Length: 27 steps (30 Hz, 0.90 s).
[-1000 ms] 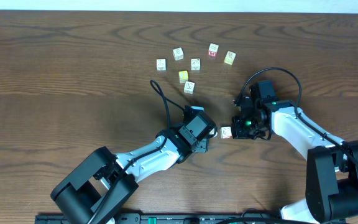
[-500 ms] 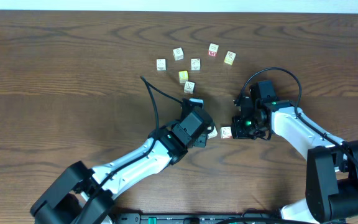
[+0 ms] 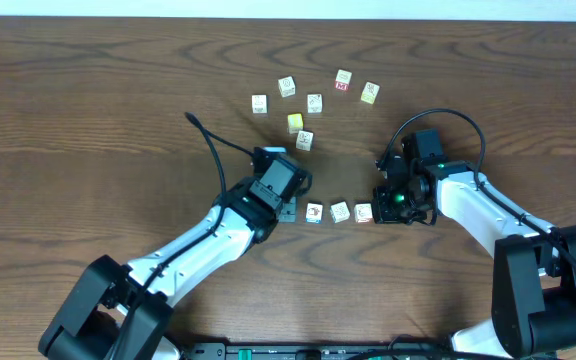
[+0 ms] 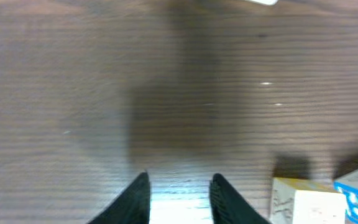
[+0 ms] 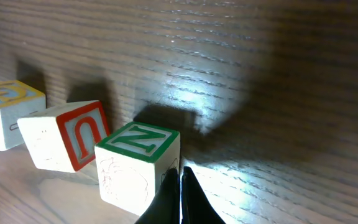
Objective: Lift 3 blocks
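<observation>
A dark brown wooden table point(image 3: 88, 90) with fine grain spreads under and all round the left gripper point(image 4: 178, 198). Out beyond that gripper, well apart from it, seven small cubes point(image 3: 314, 102) lie loosely scattered, only two touching. Nearest to it is a pale cube point(image 3: 304, 140), with a plain yellow cube point(image 3: 295, 122) just behind. Farthest off and to its right lie a red-marked cube point(image 3: 343, 80) and a pale cube with a yellow-green face point(image 3: 370, 93)
</observation>
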{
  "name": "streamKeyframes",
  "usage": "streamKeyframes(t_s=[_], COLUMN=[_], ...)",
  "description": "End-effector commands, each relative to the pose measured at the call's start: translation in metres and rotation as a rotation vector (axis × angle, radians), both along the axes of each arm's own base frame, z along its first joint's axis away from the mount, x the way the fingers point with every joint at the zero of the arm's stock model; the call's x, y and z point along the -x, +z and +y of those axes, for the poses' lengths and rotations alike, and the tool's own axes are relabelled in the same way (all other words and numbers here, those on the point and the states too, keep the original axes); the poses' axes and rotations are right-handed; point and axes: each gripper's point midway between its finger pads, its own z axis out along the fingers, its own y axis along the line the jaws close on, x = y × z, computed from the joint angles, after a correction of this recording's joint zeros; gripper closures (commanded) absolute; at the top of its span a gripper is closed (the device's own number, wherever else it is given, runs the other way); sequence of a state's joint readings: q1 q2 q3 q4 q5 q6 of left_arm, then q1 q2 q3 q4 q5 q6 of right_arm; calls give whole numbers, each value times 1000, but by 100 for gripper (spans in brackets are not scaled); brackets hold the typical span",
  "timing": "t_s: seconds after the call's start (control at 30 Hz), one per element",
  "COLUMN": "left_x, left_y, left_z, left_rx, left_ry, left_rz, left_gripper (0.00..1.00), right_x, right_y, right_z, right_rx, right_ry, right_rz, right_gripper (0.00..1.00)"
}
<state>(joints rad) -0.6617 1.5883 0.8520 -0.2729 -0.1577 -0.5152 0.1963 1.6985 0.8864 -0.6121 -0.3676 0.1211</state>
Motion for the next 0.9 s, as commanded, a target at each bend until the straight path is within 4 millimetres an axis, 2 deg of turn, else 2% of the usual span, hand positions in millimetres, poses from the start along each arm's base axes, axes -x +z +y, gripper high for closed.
streamKeyframes(t_s=[0.0, 0.17, 0.27, 0.33, 0.37, 0.53, 0.73, 0.87], left_x=[-5, -4, -1, 0, 3, 6, 8, 13], left_y=[6, 2, -10, -16, -21, -29, -26, -26], left_z=[1, 2, 2, 3, 0, -14, -35, -41], left_rx=[-6, 9, 9, 5, 14, 70, 162, 173], left_ry=[8, 48, 75, 87, 77, 45, -7, -29], left_rz=[-17, -1, 32, 49, 70, 110, 126, 137], left_gripper=[71, 72, 73, 81, 89, 92, 92, 92], right_x=[4, 5, 6, 6, 6, 6, 6, 6], right_y=[3, 3, 6, 7, 7, 7, 7, 8], right_z=[9, 9, 16, 16, 16, 16, 16, 19], right_rx=[-32, -35, -75, -78, -78, -78, -79, -95], right_ry=[14, 15, 21, 18, 18, 19, 19, 21], right_rz=[5, 7, 14, 15, 15, 13, 13, 16], right_gripper=[99, 99, 99, 99, 99, 99, 99, 99])
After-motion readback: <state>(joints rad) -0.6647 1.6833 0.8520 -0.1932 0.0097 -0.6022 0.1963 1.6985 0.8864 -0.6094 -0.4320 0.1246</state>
